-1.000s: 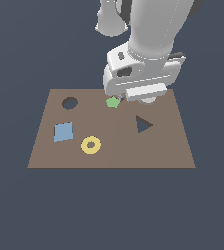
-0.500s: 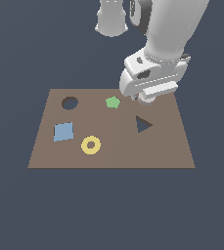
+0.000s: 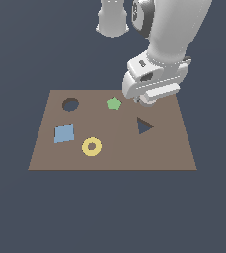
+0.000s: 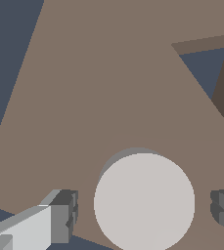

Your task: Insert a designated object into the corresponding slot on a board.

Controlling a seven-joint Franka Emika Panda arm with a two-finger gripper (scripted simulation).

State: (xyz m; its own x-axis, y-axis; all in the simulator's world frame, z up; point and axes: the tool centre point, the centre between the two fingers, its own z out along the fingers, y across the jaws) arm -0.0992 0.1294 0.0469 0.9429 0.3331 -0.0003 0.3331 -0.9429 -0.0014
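Note:
The pale grey-white puck (image 4: 144, 201) lies flat on the brown board (image 3: 114, 159) near its far edge, towards the exterior view's right. In the exterior view my hand partly hides it. My gripper (image 4: 145, 210) is open right over it. One finger (image 4: 64, 215) stands on each side of the puck, with a gap on both sides. In the exterior view the gripper (image 3: 146, 101) hangs low over the board, between the green pentagon and the board's right edge. The dark circular slot (image 3: 70, 104) is at the board's far left and nothing is in it.
A green pentagon (image 3: 114, 103), a blue square (image 3: 64, 133) and a yellow ring (image 3: 91, 147) sit on the board. A dark triangular hole (image 3: 144, 126) lies just in front of my gripper and also shows in the wrist view (image 4: 209, 68). Dark floor surrounds the board.
My gripper has moved towards the exterior view's right, away from the green pentagon. It now hangs over the board's far right part.

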